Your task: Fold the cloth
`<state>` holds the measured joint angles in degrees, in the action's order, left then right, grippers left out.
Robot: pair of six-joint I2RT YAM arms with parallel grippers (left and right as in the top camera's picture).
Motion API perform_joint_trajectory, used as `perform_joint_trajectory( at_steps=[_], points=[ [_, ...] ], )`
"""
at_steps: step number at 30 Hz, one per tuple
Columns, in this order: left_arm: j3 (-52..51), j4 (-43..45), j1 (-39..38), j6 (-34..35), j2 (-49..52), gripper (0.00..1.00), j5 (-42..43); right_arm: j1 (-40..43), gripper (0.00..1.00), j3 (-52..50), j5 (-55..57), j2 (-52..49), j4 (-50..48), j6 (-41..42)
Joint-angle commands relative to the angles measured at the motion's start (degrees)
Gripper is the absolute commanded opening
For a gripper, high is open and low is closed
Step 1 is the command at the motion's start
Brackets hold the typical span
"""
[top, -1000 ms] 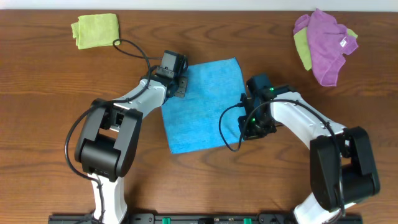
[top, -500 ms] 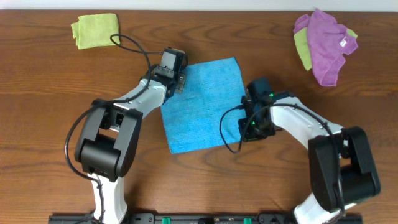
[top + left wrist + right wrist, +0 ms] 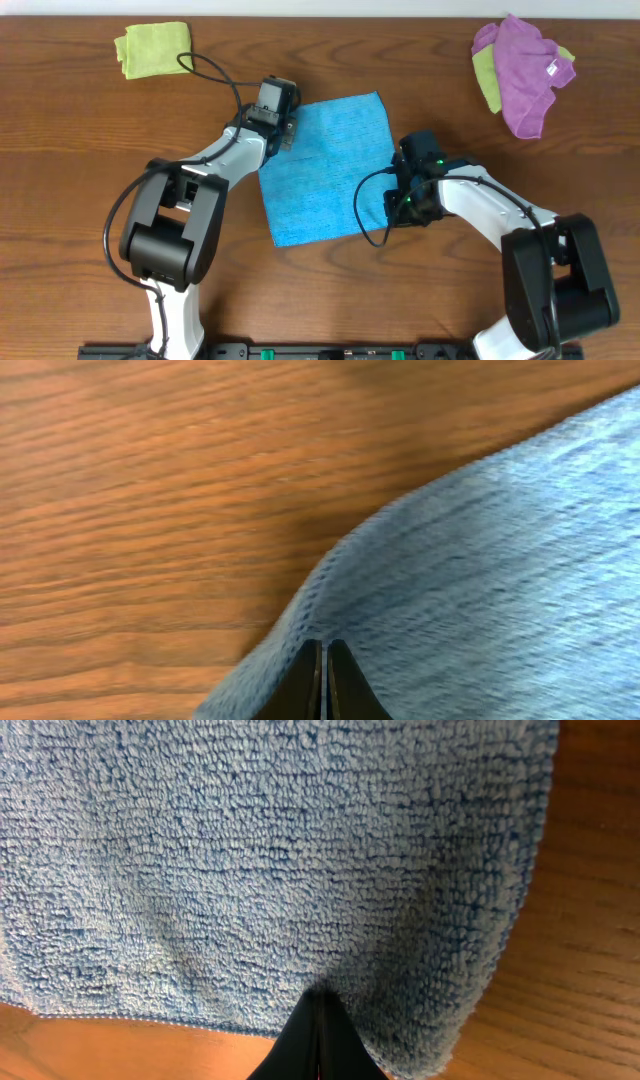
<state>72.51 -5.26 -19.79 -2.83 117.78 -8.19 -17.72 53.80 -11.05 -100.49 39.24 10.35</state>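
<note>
With its arm bent low, the right fingers (image 3: 300,1050) are clenched on the 5 o'clock corner of the sky-blue cloth (image 3: 325,170), which lies flat on the desk (image 3: 80,130) toward 11 o'clock, where the left fingers (image 3: 303,685), forearm angled toward 1 o'clock, pinch its slightly raised edge.

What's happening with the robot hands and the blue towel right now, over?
Left hand shut on cloth corner. Right hand shut on opposite edge. Cloth spread out, not yet folded. Lime-green cloth and purple cloth lie apart.
</note>
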Motion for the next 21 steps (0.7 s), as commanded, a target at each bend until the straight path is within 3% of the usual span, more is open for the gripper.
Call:
perform_joint_trajectory(
  at_steps=[1, 13, 21],
  points=[
    [0.7, 1.0, 1.8, -2.0, 1.0, 0.06, -3.0, -0.5, 0.02, -2.2, 2.3, -1.8, 0.3, 1.4],
    [0.8, 2.7, 4.9, -2.6, 0.0, 0.06, -3.0, -0.5, 0.02, -1.9, 2.3, -1.8, 0.7, 1.4],
    [2.6, 2.1, 2.9, -2.6, -7.7, 0.06, -7.1, -0.5, 0.02, 3.8, 1.8, -1.8, 4.6, 1.4]
  ],
)
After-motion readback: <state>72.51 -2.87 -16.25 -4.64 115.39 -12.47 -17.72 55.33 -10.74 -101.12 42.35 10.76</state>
